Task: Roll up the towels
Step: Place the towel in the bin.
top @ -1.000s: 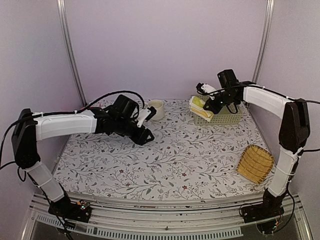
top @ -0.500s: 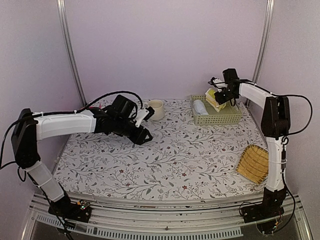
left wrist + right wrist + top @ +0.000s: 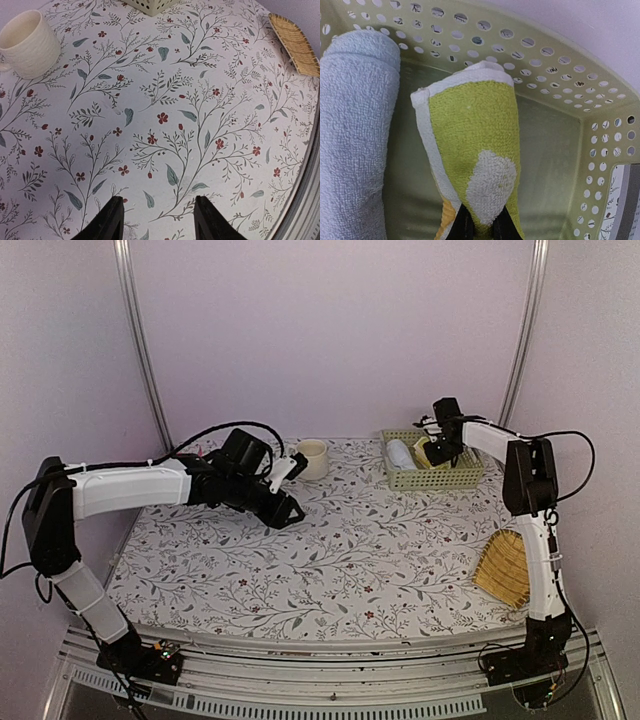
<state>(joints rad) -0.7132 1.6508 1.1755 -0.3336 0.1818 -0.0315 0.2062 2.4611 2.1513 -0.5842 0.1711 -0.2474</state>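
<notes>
Right gripper clamps yellow-green towel inside basket, beside blue towel. The grip is plain only from the wrist. Earlier the towel was apparently above the basket. Left gripper parted, empty.

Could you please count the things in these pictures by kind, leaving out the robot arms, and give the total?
Towels: 2 (pale blue towel, yellow-green towel)
Baskets: 1 (green basket)
Cups: 1 (cream cup)
Trays: 1 (bamboo tray)
Total: 5

White-shelled left arm and right arm, black joints, black cables, black jaws
</notes>
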